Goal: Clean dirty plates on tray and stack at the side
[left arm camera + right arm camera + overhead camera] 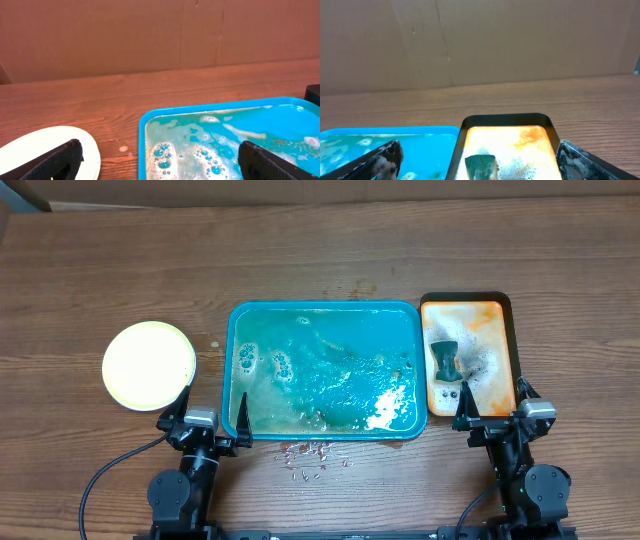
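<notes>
The teal-blue tray (325, 310) sits mid-table, wet with soapy foam and with no plate in it. It also shows in the left wrist view (142, 125) and the right wrist view (420, 131). A pale yellow-green plate (149, 364) lies on the table to the tray's left, also in the left wrist view (50, 140). I cannot tell if other plates lie under it. My left gripper (212, 415) is open and empty at the tray's front left corner (160, 160). My right gripper (492, 412) is open and empty at the orange tray's front edge (477, 160).
A smaller orange tray (505, 350) with a black rim stands right of the teal tray, foamy, with a dark green sponge (446, 360) in it, also seen in the right wrist view (481, 165). Water drops (310, 455) lie on the wood in front of the teal tray.
</notes>
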Robot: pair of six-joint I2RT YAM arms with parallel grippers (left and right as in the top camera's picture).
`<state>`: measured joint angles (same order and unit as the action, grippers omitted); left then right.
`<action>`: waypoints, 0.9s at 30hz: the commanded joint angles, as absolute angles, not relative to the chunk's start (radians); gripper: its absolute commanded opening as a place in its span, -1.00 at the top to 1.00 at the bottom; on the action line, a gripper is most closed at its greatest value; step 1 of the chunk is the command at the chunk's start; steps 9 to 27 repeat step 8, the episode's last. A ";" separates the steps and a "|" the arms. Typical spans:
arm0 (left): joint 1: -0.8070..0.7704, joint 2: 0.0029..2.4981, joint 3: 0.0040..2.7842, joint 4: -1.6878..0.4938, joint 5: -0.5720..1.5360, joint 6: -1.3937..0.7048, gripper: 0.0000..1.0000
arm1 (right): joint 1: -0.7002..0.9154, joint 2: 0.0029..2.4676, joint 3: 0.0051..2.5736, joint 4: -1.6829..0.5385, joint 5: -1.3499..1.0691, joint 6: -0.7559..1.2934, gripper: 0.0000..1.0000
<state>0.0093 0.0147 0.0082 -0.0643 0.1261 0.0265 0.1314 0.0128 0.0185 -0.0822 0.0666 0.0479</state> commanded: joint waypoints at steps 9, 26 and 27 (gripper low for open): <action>0.021 0.005 0.005 -0.067 0.123 0.045 -1.00 | 0.129 0.003 0.008 -0.077 0.066 0.040 -1.00; 0.021 0.005 0.005 -0.067 0.123 0.045 -1.00 | 0.129 0.003 0.008 -0.077 0.066 0.040 -1.00; 0.021 0.005 0.005 -0.067 0.123 0.045 -1.00 | 0.129 0.003 0.008 -0.077 0.066 0.040 -1.00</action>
